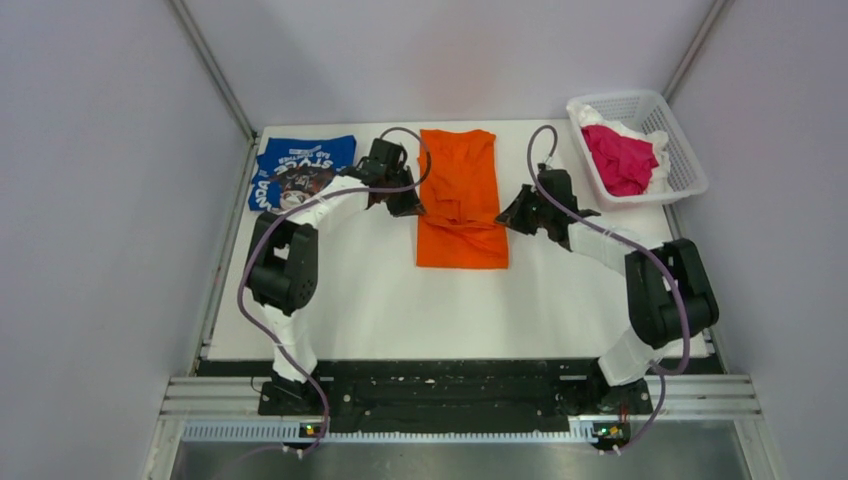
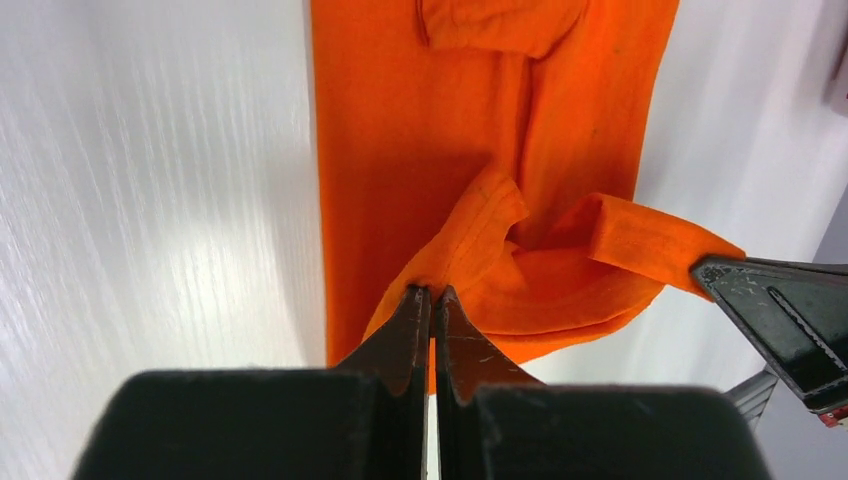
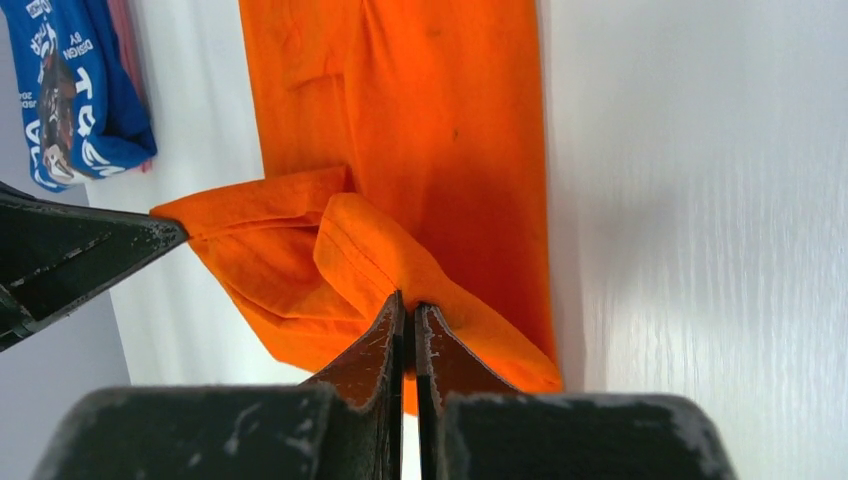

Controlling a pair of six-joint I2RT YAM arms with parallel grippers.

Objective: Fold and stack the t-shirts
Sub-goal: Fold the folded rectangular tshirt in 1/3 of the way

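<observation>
Currently mid-fold: left gripper [image 2: 432,292] and right gripper [image 3: 408,300], jaws closed on cloth, each pinch a lifted corner of the orange t-shirt [image 1: 458,190]; next probably needs an even carry-over.

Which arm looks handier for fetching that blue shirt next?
Left, probably: the left fingers are nearest the blue shirt; the right fingers sit beyond the orange shirt. Both pinch orange cloth now.

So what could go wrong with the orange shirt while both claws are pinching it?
1. The left gripper and the right gripper each pinch only a thin bit of edge on the orange t-shirt, so it might slip out mid-fold.
2. The cloth between them is bunched and sagging, so the fold could land crooked or wrinkled.
</observation>
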